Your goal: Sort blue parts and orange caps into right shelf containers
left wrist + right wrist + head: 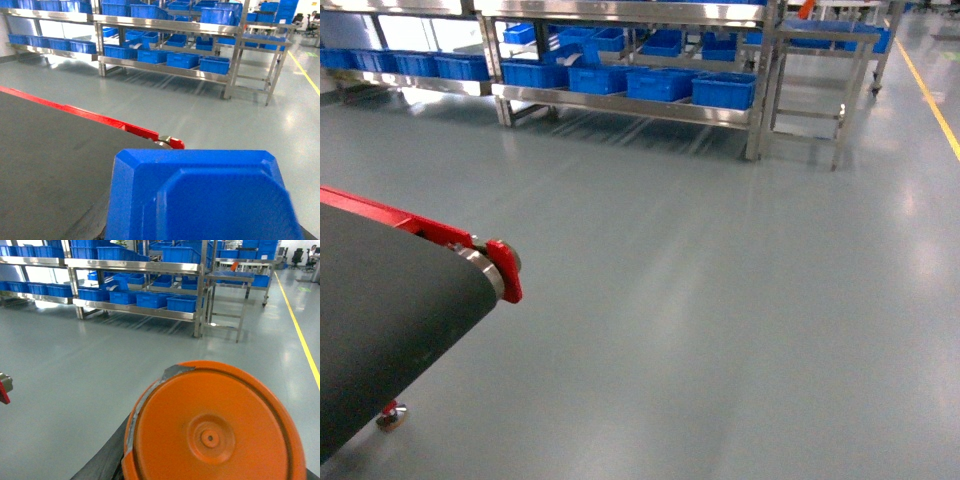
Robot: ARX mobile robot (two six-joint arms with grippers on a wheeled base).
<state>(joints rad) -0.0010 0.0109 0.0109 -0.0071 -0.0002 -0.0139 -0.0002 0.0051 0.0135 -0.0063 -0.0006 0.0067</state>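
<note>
You have one piece at each wrist, and nothing has gone into a bin yet as far as these views show. The left wrist camera shows a blue part (202,197), so close that it hides the jaws; it looks carried by the left arm, but you cannot tell how the jaws stand around it. The right wrist camera shows the same with an orange cap (212,425), its flat top facing the lens and the jaws out of sight behind it.

Neither arm appears in the head view. That view shows the black conveyor belt (380,320) with its red frame (505,268) at your near left, then open grey floor (720,300), then the steel shelf (640,100) well apart from you, with its row of blue containers (660,84).

So I judge picking done for this pair, with the drive to the shelf and both drops still to do. Which containers take which colour cannot be read from here.
</note>
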